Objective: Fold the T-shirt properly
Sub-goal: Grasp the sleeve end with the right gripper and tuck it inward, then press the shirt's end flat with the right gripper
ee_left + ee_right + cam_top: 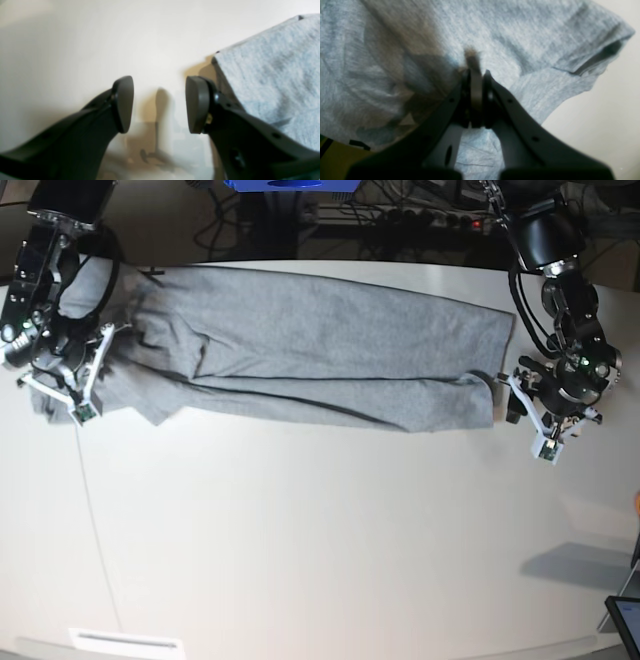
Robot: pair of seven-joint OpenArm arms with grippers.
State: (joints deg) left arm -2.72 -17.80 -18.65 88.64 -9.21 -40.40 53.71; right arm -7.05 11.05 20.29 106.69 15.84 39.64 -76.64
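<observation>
The heather-grey T-shirt point(300, 350) lies as a long flat band across the far part of the white table point(320, 530), plain side up. My right gripper point(476, 82) is shut, with a small tuft of the T-shirt point(532, 37) pinched at its tips near a sleeve opening; in the base view it point(62, 380) sits over the shirt's left end. My left gripper point(160, 105) is open and empty over bare table, just beside the shirt's edge point(275, 75); in the base view it point(510, 395) is at the shirt's right end.
Cables and a power strip point(420, 220) run behind the table's far edge. A dark tablet corner point(625, 620) shows at the front right. A yellow surface point(335, 160) shows under the shirt's edge in the right wrist view.
</observation>
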